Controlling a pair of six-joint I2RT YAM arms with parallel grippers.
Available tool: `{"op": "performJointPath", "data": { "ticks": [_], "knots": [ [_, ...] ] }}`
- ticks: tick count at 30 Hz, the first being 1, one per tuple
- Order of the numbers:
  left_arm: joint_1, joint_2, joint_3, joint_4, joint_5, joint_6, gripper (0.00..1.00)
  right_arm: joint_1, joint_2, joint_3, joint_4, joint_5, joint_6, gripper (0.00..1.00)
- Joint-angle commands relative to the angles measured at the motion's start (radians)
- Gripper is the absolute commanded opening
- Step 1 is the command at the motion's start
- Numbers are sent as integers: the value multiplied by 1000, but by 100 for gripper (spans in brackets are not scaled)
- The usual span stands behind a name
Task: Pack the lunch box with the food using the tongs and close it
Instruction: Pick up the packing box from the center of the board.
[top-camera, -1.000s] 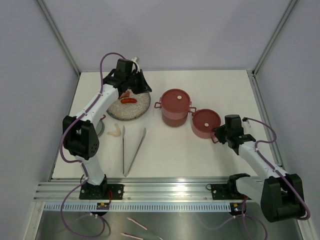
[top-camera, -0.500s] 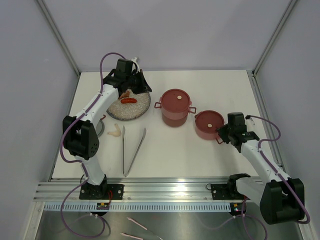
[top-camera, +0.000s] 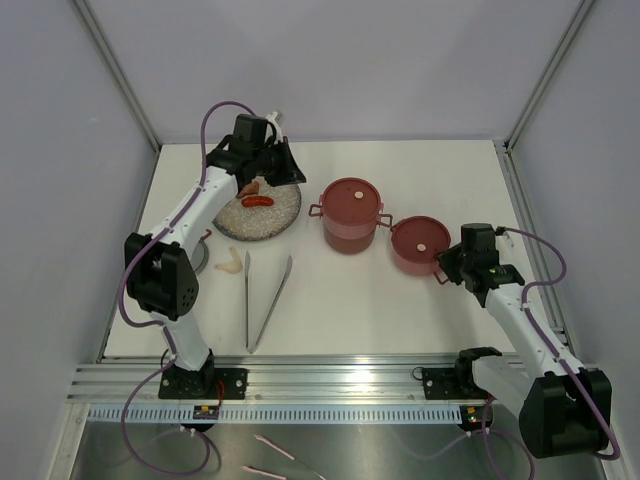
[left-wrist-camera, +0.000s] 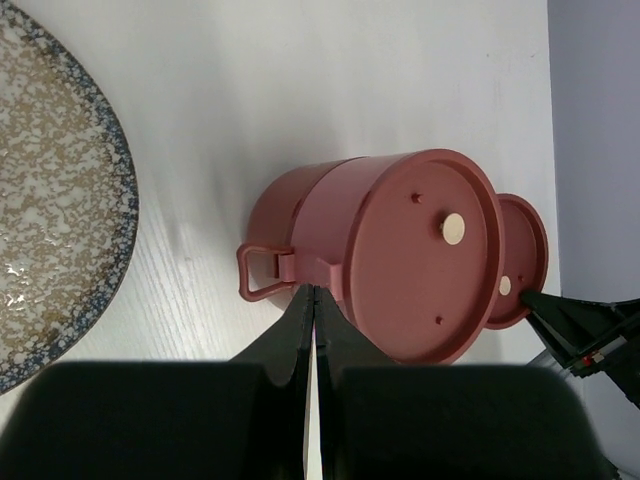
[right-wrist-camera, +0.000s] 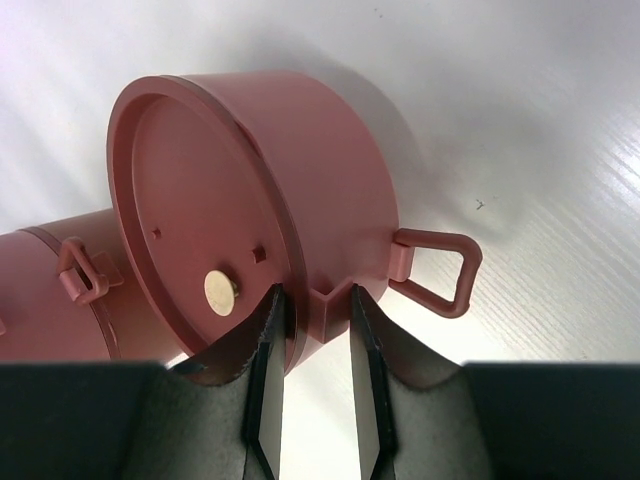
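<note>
The lunch box stands as a tall lidded dark-red stack (top-camera: 349, 215) (left-wrist-camera: 400, 255) and a single lidded tier (top-camera: 418, 245) (right-wrist-camera: 250, 200) to its right. My right gripper (top-camera: 447, 262) (right-wrist-camera: 318, 300) is shut on that tier's lid rim and side bracket, beside its loop handle (right-wrist-camera: 435, 270). Food lies on the speckled plate (top-camera: 240, 222): a red piece (top-camera: 258, 201) and a brownish one (top-camera: 250, 188). A pale piece (top-camera: 230, 265) lies on the table. The tongs (top-camera: 265, 300) lie there too, held by nothing. My left gripper (top-camera: 290, 172) (left-wrist-camera: 313, 292) hovers shut and empty over the plate's far right edge.
The plate's rim (left-wrist-camera: 110, 200) shows at the left of the left wrist view. Pale grey walls and metal frame posts enclose the table on three sides. The arm bases sit on a rail along the near edge (top-camera: 330, 380).
My right gripper has moved right and slightly back, dragging the single tier away from the tall stack. The left arm has barely moved.
</note>
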Motion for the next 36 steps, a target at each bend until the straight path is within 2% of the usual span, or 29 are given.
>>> {"op": "performJointPath", "data": {
  "ticks": [1, 3, 7, 11, 17, 18, 21, 22, 24, 25, 28, 30, 36],
  "knots": [
    [-68, -71, 42, -33, 27, 55, 0, -6, -20, 44, 75, -69, -19, 0],
    [-98, -89, 17, -48, 25, 75, 0, -7, -19, 55, 30, -124, -62, 0],
    [-145, -155, -127, -35, 51, 72, 0, -6, -14, 110, -91, -212, -148, 0],
    [-174, -221, -220, -62, 50, 93, 2, -6, 35, 147, -192, -365, -271, 0],
    [-211, -332, -398, -104, 61, 81, 10, 14, 139, 173, -284, -497, -418, 0],
    [-213, -365, -455, -104, 61, 48, 20, 25, 159, 176, -301, -517, -446, 0],
    [-213, -415, -532, -78, 84, 11, 35, 54, 202, 184, -306, -549, -484, 0],
    [-213, -422, -556, -68, 88, 3, 45, 72, 234, 187, -295, -557, -498, 0],
    [-214, -430, -616, -36, 110, -20, 52, 144, 265, 208, -278, -556, -501, 0],
    [-216, -430, -632, -24, 125, -23, 62, 172, 298, 218, -263, -545, -500, 0],
    [-217, -426, -690, 37, 182, -32, 74, 238, 362, 239, -216, -569, -516, 0],
    [-224, -421, -721, 86, 214, -26, 78, 241, 380, 239, -194, -580, -524, 0],
    [-244, -364, -785, 158, 211, -9, 80, 243, 440, 261, -169, -601, -602, 0]
  ]
}}
